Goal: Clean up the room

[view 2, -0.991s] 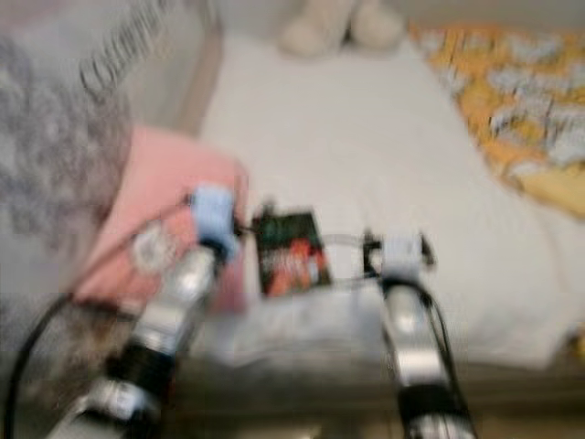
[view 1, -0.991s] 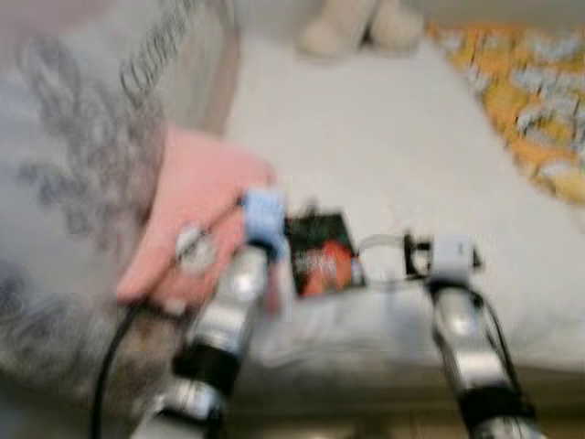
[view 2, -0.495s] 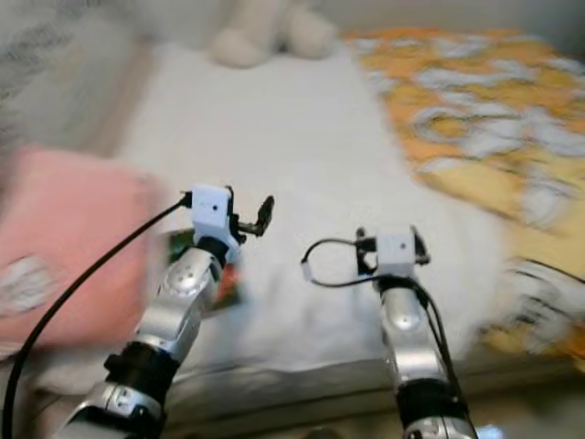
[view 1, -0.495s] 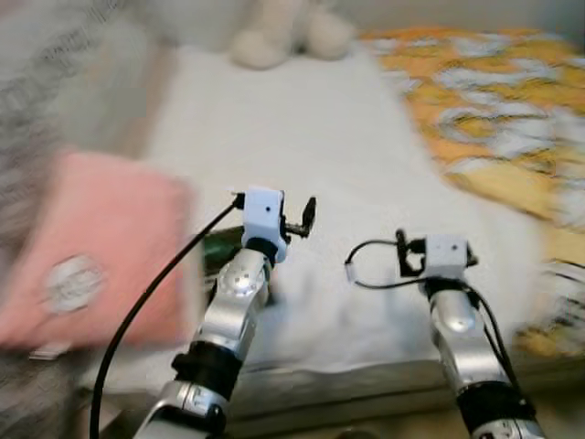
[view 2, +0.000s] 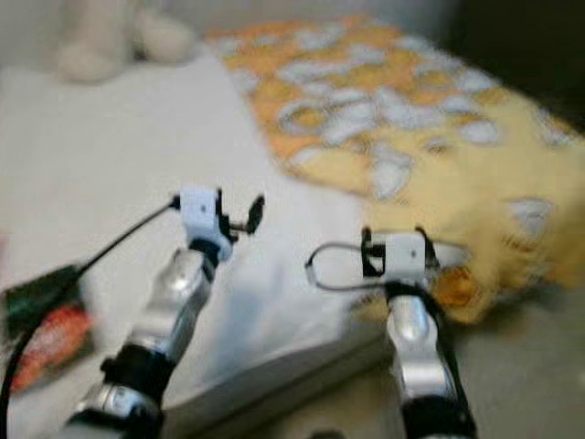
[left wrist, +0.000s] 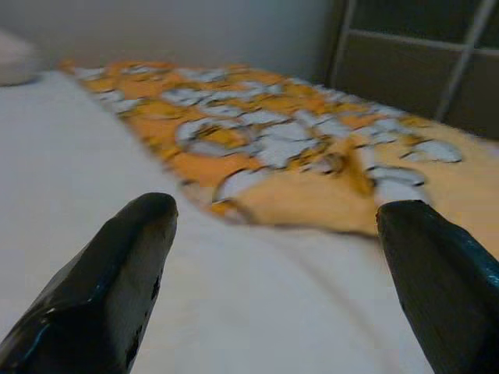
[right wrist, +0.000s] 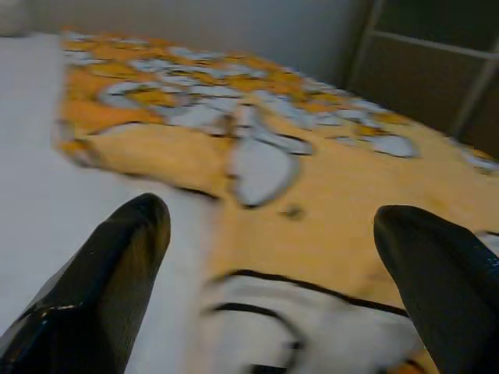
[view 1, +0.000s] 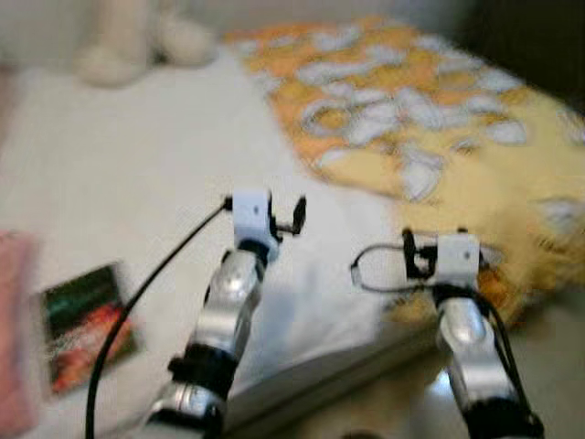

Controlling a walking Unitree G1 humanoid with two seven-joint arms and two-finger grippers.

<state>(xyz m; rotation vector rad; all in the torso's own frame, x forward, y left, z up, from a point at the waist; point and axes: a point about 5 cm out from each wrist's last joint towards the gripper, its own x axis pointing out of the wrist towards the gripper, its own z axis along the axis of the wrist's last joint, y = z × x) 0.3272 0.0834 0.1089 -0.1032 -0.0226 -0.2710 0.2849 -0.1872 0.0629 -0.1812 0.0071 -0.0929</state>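
Bed (view 1: 119, 174): white sheet, running from the near edge to the far wall; both arms reach out over its near part.
Blanket (view 1: 411, 119): orange and yellow with pale patches, spread over the right half of the bed and hanging over the near right corner.
Packet (view 1: 84, 322): flat, dark with red and green print, lying on the sheet at the near left, well apart from both arms.
Soft toy (view 1: 137, 41): cream, blurred, at the far left end of the bed.
Left end effector (left wrist: 273, 234): released, fingers wide apart and holding nothing, above the white sheet and aimed at the blanket's edge.
Right end effector (right wrist: 273, 234): released and holding nothing, above the blanket.
Wrist views: a dark panelled wall (left wrist: 413, 62) behind the bed on the far right, plainer there than in the blurred head views.
Cable (view 1: 137, 311): black, running along the left arm.
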